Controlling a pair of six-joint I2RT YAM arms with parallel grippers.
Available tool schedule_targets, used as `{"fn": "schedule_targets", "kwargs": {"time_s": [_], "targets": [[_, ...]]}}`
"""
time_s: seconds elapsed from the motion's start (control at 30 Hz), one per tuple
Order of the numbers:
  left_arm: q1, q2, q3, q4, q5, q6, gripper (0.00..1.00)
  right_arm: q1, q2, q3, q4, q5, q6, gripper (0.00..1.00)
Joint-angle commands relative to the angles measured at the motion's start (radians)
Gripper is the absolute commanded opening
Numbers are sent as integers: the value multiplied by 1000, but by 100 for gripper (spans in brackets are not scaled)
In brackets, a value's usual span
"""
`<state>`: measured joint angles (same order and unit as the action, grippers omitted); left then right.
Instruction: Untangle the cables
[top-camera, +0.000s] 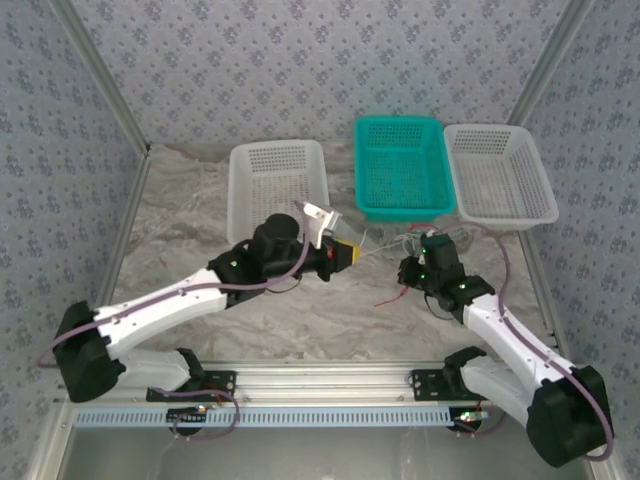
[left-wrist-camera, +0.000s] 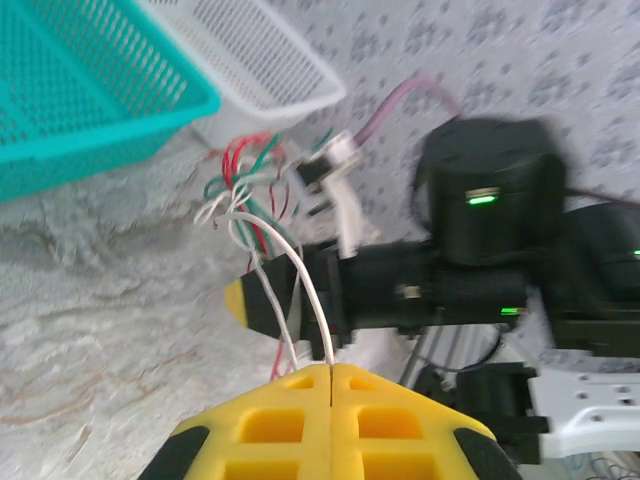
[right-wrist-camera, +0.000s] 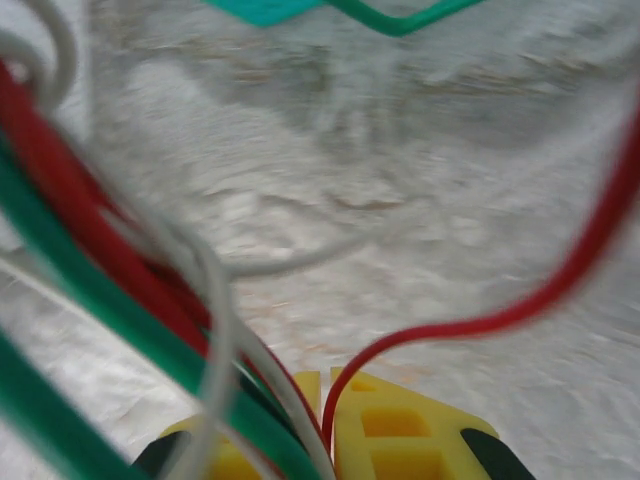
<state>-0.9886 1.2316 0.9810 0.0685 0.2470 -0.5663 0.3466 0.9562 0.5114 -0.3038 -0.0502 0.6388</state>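
The left gripper (left-wrist-camera: 330, 378) pinches a white cable (left-wrist-camera: 312, 300) running to the knot (left-wrist-camera: 245, 195) in front of the teal basket (top-camera: 400, 120) — nearer the right gripper (right-wrist-camera: 327, 395), clamped on a red cable (right-wrist-camera: 480, 325).

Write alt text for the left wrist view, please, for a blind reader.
The shut left claw pinches a white cable that rises to a tangle of red, green and white cables beside the black right arm. A teal basket and a white basket stand behind.

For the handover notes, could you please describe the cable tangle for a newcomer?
Find the teal basket at the table's far side. Just in front of its near right corner sits the cable tangle: thin red, green and white wires, far slimmer than the purple cables.
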Motion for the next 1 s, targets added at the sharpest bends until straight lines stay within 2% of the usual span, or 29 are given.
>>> {"fn": "schedule_targets", "kwargs": {"time_s": [0.0, 0.17, 0.33, 0.4, 0.53, 0.63, 0.7, 0.83, 0.97], "targets": [[5, -92, 54, -57, -3, 20, 0, -61, 50, -29, -26, -52, 92, 0], [24, -208, 85, -172, -103, 63, 0, -94, 108, -34, -16, -106, 105, 0], [97, -399, 127, -335, -220, 126, 0, -150, 121, -41, -37, -126, 122, 0], [128, -489, 161, -424, -321, 149, 0, -167, 119, -46, -45, -133, 123, 0], [146, -637, 217, -578, -597, 196, 0, -181, 120, -59, -38, -137, 135, 0], [147, -691, 239, -676, -734, 203, 0, -185, 121, -65, -30, -131, 158, 0], [147, -721, 239, -715, -788, 196, 0, -187, 123, -64, -29, -132, 166, 0], [146, -753, 211, -723, -772, 181, 0, -186, 118, -52, -31, -150, 165, 0], [147, -723, 172, -667, -602, 198, 0, -181, 101, -34, -9, -220, 131, 0]]}}
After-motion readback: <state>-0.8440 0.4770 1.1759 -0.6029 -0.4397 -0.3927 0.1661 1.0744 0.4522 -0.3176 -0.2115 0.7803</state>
